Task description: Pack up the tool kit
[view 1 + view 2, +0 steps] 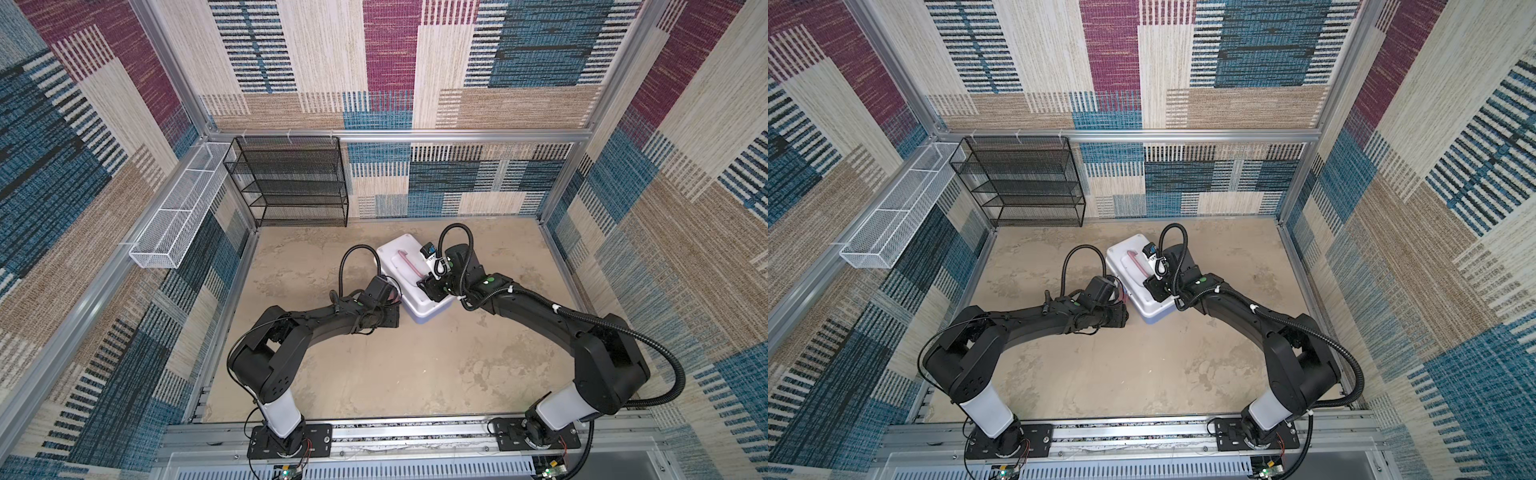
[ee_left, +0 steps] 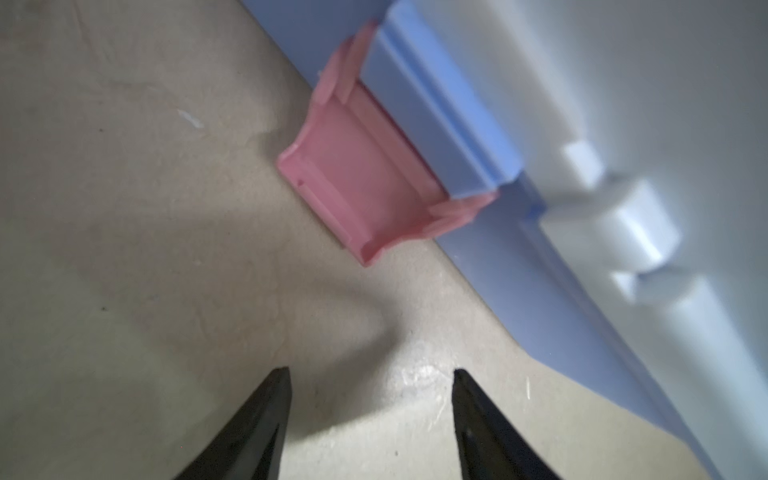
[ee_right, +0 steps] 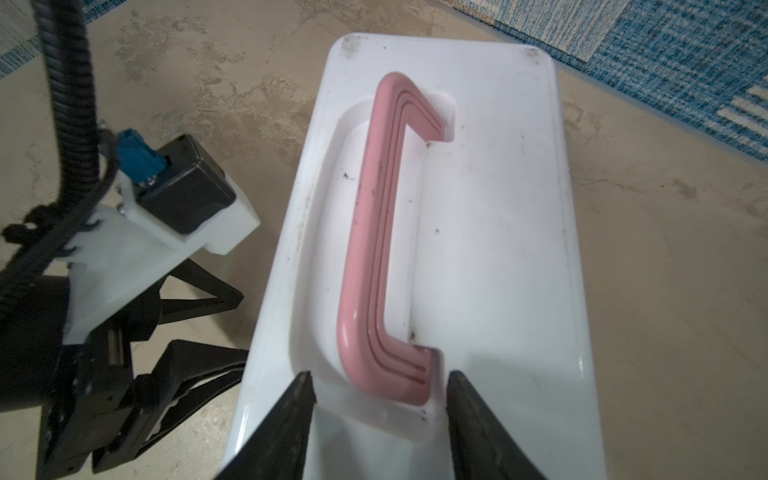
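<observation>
Left pincer (image 2: 370, 370): released, tips apart over the bare table (image 2: 124, 249), holding nothing.
Latch (image 2: 357, 178): pink, ahead of the left tips and clear of them, jutting from the blue base (image 2: 540, 316).
Right pincer (image 3: 380, 374): released, tips astride the near end of the pink handle (image 3: 374, 228) without pinching it.
Tool kit (image 3: 498, 249): under and beyond the right pincer, white top uppermost; the left pincer is just beside it.

both top views bright, evenly lit, wide-angle bend at the edges. left wrist view soft: pink latch (image 2: 357, 174) and white lid (image 2: 665, 124) blurred, broad shadow on the desk (image 2: 104, 124) beside the latch. right wrist view sharp.
</observation>
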